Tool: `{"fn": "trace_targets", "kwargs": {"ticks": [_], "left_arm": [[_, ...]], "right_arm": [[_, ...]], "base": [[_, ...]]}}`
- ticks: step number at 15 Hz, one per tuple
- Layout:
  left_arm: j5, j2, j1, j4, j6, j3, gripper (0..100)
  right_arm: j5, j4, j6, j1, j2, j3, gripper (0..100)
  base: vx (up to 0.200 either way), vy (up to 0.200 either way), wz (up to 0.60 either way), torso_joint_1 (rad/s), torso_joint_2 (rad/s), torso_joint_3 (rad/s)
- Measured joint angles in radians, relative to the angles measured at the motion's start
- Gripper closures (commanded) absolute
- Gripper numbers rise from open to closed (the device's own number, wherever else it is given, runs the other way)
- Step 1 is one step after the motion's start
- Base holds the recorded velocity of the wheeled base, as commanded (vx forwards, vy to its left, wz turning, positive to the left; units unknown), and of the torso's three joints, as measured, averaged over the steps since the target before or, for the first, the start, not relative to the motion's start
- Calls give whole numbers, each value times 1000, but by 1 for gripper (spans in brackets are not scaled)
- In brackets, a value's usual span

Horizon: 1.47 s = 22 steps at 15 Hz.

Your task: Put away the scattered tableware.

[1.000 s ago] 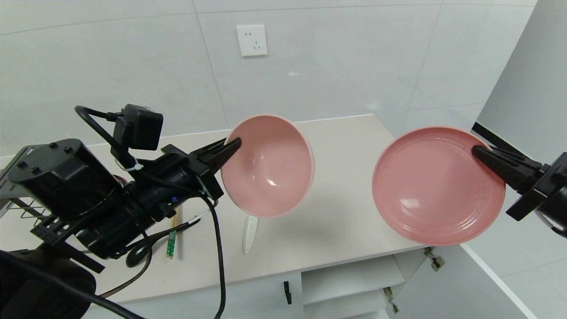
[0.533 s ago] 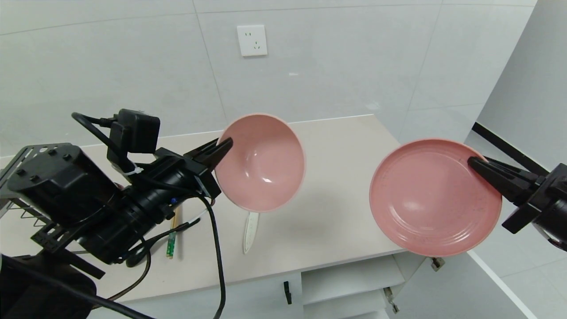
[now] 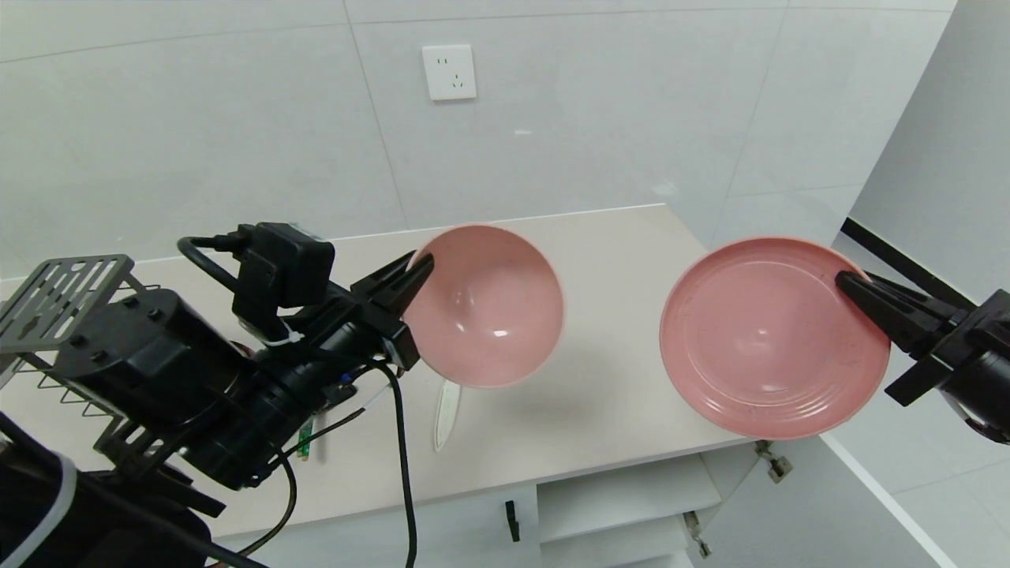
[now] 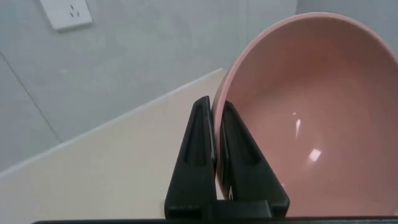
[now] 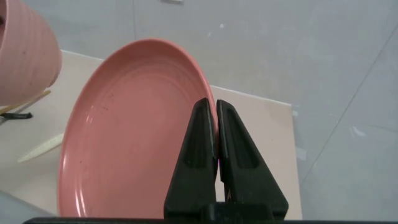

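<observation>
The right gripper (image 5: 209,106) has its two black fingers (image 5: 198,155) closed tight on the rim of a pink plate (image 5: 124,143), one finger on each side of the rim, and the plate is held tilted in the air so that its inner face with faint rings is seen. Near the plate, but apart from it, is the ribbed outside of a pink bowl (image 5: 25,56). Below them lies a beige counter (image 5: 261,124) with a cream utensil (image 5: 38,149) and a thin wooden stick (image 5: 28,101) on it, and behind is a grey tiled wall (image 5: 280,43).
</observation>
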Motion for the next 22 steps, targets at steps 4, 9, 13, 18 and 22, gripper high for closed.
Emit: {"fn": "trace_targets", "kwargs": {"ticks": [4, 9, 13, 18, 22], "left_arm": [[30, 20, 12, -3, 33, -16, 100], [31, 6, 14, -4, 34, -34, 100], [31, 13, 14, -1, 34, -34, 100], [30, 15, 9, -3, 33, -23, 100], [30, -1, -62, -2, 34, 55, 100]], "right_arm": [[0, 0, 0, 3, 8, 4, 100], [1, 0, -1, 21, 8, 14, 100], [0, 0, -1, 24, 9, 25, 100], [1, 0, -1, 24, 5, 57, 100], [1, 0, -2, 24, -3, 90, 100]], "base": [[0, 0, 0, 0, 0, 0], [-80, 0, 0, 2, 2, 1], [-200, 0, 0, 6, 4, 1], [-40, 0, 0, -2, 0, 0], [0, 0, 0, 0, 0, 0]]}}
